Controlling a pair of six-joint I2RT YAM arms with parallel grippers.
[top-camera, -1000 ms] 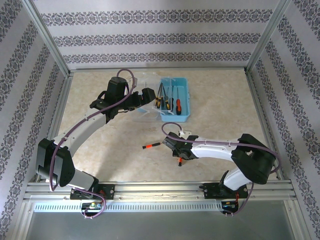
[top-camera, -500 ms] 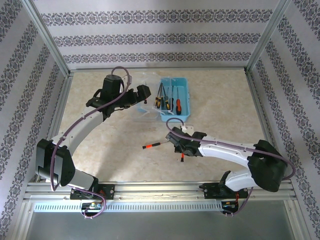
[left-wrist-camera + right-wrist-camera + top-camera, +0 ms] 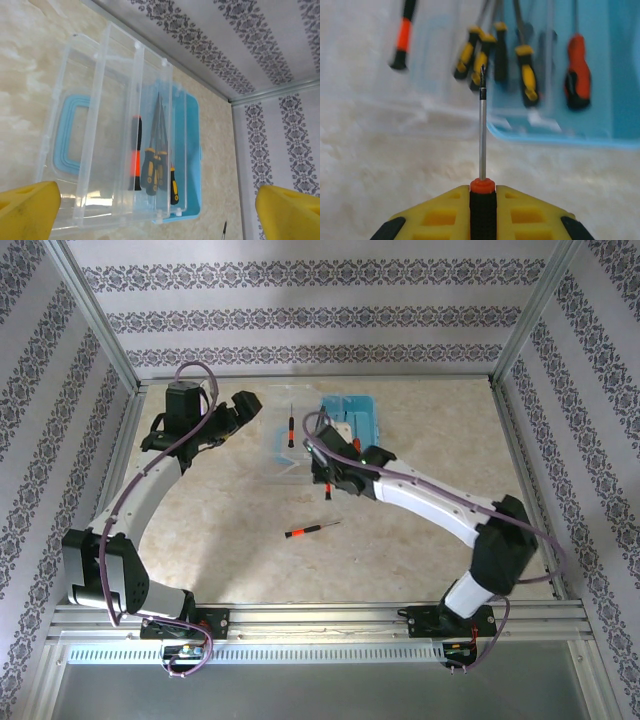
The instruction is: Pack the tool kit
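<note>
The blue tool box (image 3: 366, 408) stands at the back with its clear lid (image 3: 284, 456) folded open to the left. Yellow-and-black handled tools (image 3: 525, 75) and a red-handled one (image 3: 577, 70) lie inside. An orange-and-black screwdriver (image 3: 290, 426) rests on the lid. My right gripper (image 3: 334, 478) hovers just in front of the box, shut on a small black-and-orange screwdriver (image 3: 482, 145) whose shaft points at the box. My left gripper (image 3: 247, 404) is open, left of the lid, with its yellow fingertips (image 3: 27, 210) spread wide and nothing between them.
Another orange-handled screwdriver (image 3: 308, 530) lies loose on the table in front of the box. Metal frame rails and patterned walls close in the table on three sides. The right arm stretches diagonally across the table's right half.
My right gripper has carried its screwdriver from the table's front middle up to the box. The left arm has drawn back to the left, uncovering the lid and the screwdriver on it.
</note>
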